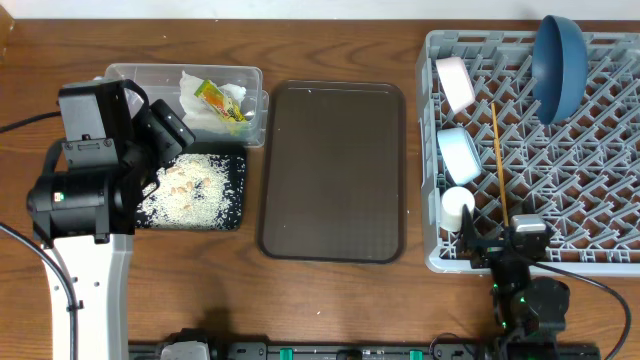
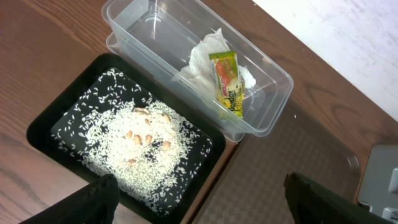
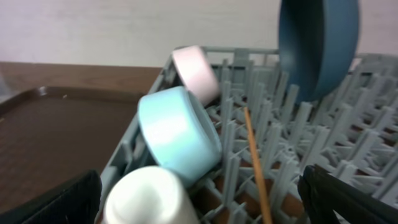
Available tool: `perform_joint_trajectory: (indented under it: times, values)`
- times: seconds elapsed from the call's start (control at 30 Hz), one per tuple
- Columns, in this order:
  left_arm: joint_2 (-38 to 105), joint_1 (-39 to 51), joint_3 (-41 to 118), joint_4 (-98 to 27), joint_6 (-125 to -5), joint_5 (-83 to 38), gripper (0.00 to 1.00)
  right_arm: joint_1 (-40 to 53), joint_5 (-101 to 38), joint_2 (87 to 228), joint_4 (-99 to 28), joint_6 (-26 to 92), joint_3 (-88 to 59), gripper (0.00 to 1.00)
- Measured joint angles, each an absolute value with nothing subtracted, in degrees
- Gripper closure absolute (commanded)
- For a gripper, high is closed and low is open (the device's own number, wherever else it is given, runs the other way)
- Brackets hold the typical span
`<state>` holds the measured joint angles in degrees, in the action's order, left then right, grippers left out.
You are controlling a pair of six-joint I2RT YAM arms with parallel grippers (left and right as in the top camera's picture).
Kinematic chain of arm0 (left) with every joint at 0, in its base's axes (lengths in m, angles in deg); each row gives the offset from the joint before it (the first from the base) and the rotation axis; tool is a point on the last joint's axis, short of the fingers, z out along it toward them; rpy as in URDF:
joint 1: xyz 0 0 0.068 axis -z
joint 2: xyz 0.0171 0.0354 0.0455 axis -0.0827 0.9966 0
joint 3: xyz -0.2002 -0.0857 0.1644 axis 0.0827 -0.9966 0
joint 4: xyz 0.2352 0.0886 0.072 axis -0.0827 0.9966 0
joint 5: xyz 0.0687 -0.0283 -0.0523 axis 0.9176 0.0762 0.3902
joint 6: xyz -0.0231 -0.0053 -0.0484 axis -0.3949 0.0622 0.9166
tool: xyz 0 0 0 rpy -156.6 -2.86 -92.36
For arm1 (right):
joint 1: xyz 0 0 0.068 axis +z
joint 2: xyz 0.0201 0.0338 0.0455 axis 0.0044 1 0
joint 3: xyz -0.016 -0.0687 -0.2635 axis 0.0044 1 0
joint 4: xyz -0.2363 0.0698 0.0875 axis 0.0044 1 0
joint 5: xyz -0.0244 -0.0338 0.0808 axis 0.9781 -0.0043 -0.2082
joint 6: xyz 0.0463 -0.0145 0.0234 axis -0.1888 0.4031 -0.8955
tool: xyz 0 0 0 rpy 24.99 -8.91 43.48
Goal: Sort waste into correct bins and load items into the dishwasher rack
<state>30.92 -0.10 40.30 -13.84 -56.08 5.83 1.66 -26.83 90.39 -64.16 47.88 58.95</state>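
Observation:
The clear tub [image 1: 140,74] holds the crumpled tissue [image 1: 232,96] and the yellow snack wrapper [image 1: 221,103]; both also show in the left wrist view [image 2: 205,53], [image 2: 227,74]. The black tray [image 1: 232,200] holds rice scraps [image 2: 130,146]. My left gripper [image 2: 205,205] is open and empty above the black tray's edge. The grey rack [image 1: 600,150] holds the dark-blue plate [image 1: 560,62], pale-pink bowl [image 1: 455,82], light-blue bowl [image 1: 460,152], white cup [image 1: 457,208] and one visible chopstick [image 1: 500,165]. My right gripper [image 3: 199,202] is open and empty at the rack's front edge, just right of the cup [image 3: 146,199].
The large brown serving tray [image 1: 333,170] lies between the bins and the rack. The left arm's white base [image 1: 90,290] stands at the front left. Bare wooden table surrounds everything.

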Motion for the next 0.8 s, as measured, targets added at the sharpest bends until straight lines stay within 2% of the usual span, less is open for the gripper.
perform_joint_trajectory:
  times: [0.8]
  values:
    - [30.92, -0.10, 40.30, -13.84, -56.08, 5.83, 0.12, 2.71, -26.79, 87.33, -64.16, 47.88, 58.95, 0.01]
